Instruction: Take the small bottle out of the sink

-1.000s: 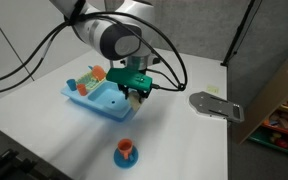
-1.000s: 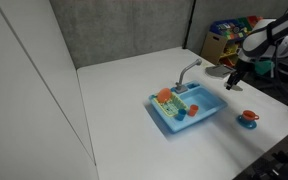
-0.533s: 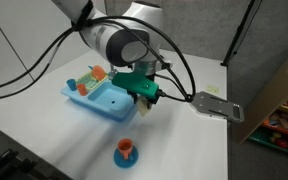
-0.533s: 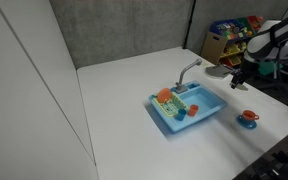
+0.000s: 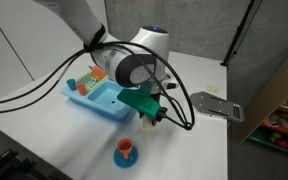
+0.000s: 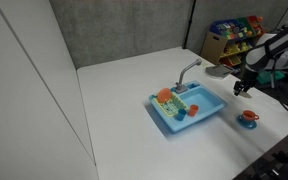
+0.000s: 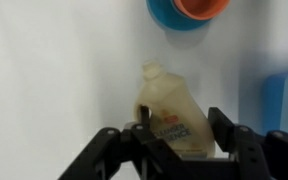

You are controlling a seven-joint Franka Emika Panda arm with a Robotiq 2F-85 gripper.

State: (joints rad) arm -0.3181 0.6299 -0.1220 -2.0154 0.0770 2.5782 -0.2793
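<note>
Currently, the fingers point(image 7: 222, 132) are clenched on the small bottle point(image 7: 170, 112), already clear of the sink point(image 5: 104, 103); next, lowering to the tabletop point(image 5: 54, 135) and releasing seems due.

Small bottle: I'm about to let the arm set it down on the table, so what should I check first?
1. Grip: the small bottle sits between the fingers of the tool: ok.
2. Out of the sink: the tool hangs past its rim, over the white table: ok.
3. Landing spot: the orange cup on its blue saucer stands near the bottle but apart from it: ok.
4. Height above the table: cannot tell.
5. Bottle upright: cannot tell.
</note>
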